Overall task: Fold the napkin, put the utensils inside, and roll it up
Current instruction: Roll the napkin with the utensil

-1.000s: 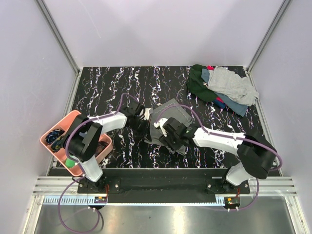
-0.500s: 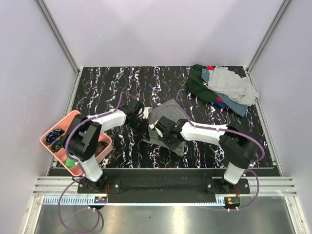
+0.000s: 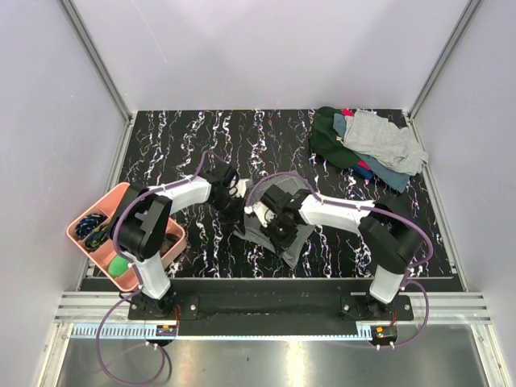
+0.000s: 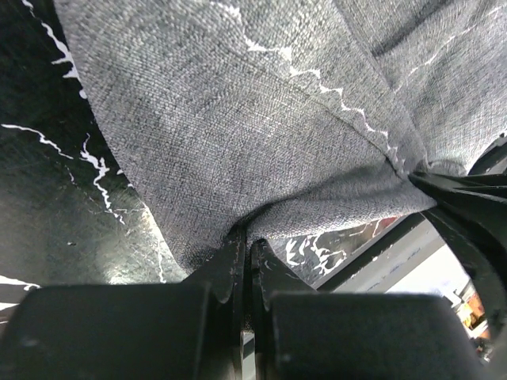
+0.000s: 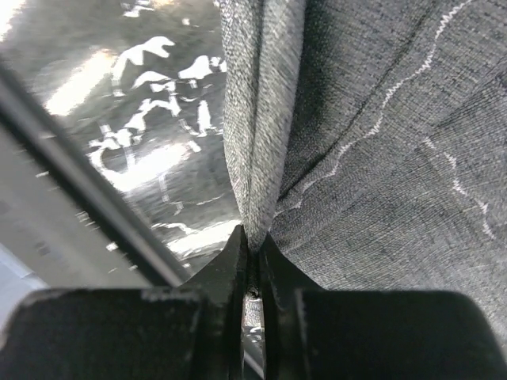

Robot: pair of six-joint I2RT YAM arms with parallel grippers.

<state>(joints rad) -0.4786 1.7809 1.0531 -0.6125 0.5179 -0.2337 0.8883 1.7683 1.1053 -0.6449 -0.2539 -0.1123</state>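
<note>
The grey napkin lies bunched in the middle of the black marble table, between my two arms. My left gripper is shut on the napkin's left edge; in the left wrist view a fold of the napkin is pinched between the closed fingers of my left gripper. My right gripper is close beside it, shut on a raised ridge of the napkin that runs into the closed tips of my right gripper. The utensils are out of view.
A heap of green, light-grey and blue cloths sits at the back right corner. A pink tray with small items stands at the left edge. The table's front rail runs close to the right gripper.
My right gripper has swung left toward the left gripper and closed on the napkin. The napkin has drawn in from a flatter spread to a bunched shape.
</note>
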